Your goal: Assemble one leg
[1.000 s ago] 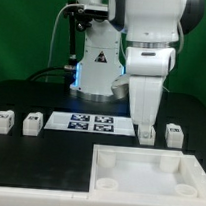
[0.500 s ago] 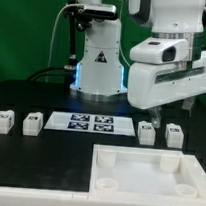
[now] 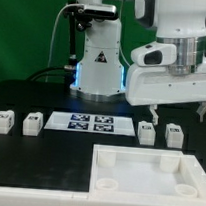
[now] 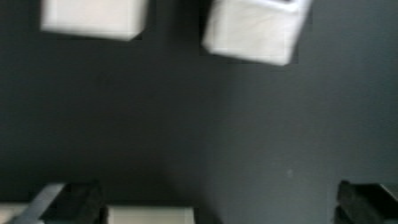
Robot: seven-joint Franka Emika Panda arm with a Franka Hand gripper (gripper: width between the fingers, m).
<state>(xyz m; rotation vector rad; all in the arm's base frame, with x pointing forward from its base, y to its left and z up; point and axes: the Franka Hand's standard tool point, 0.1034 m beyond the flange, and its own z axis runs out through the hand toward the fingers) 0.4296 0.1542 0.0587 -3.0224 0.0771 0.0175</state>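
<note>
Four small white legs lie in a row on the black table: two at the exterior view's left (image 3: pixel 2 121) (image 3: pixel 32 124) and two at its right (image 3: pixel 147 132) (image 3: pixel 174 134). My gripper (image 3: pixel 178 112) hangs a little above the two right legs, open and empty, its dark fingers spread wide. In the wrist view the gripper (image 4: pixel 219 205) shows only its two dark fingertips (image 4: pixel 68 202), far apart with nothing between them. Two legs (image 4: pixel 93 18) (image 4: pixel 258 28) lie on the black table ahead of it.
The large white rimmed tray-like piece (image 3: pixel 187 158) lies at the front on the exterior view's right; its edge shows in the wrist view (image 4: pixel 151 214). The marker board (image 3: pixel 89 122) lies between the leg pairs. The robot base (image 3: pixel 97 60) stands behind.
My gripper has turned and shifted toward the exterior view's right. The legs stay on the table.
</note>
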